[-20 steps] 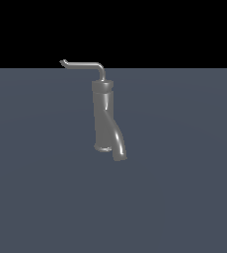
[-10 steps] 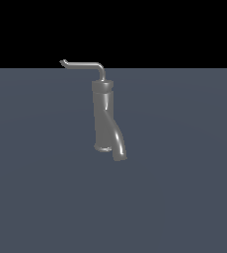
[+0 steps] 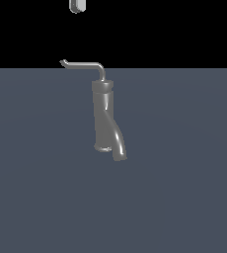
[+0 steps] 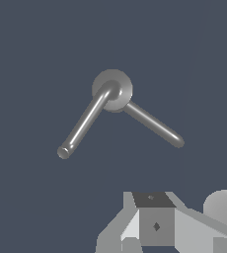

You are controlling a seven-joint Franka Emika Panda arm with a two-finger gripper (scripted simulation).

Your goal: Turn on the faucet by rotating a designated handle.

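The faucet (image 3: 103, 116) is a grey metallic upright cylinder with a capped top, standing on the dark blue-grey floor. Its thick curved spout (image 3: 117, 143) bends down toward the front. The handle (image 3: 83, 64), a thin bent rod with a small upturned tip, reaches from the cap toward the exterior view's left. Only the tip of my gripper (image 3: 77, 6) shows, at the picture's top edge, well above the handle's tip and not touching it. In the wrist view I look down on the cap (image 4: 116, 86), the handle (image 4: 83, 123) and the spout (image 4: 152, 124). Parts of my gripper (image 4: 152, 222) show there; whether its jaws are open is unclear.
The flat dark blue-grey floor (image 3: 184, 188) spreads around the faucet. Behind it the background is black.
The tip of my gripper has come into the exterior view at the top edge, above the handle's end. The faucet and its handle have not moved.
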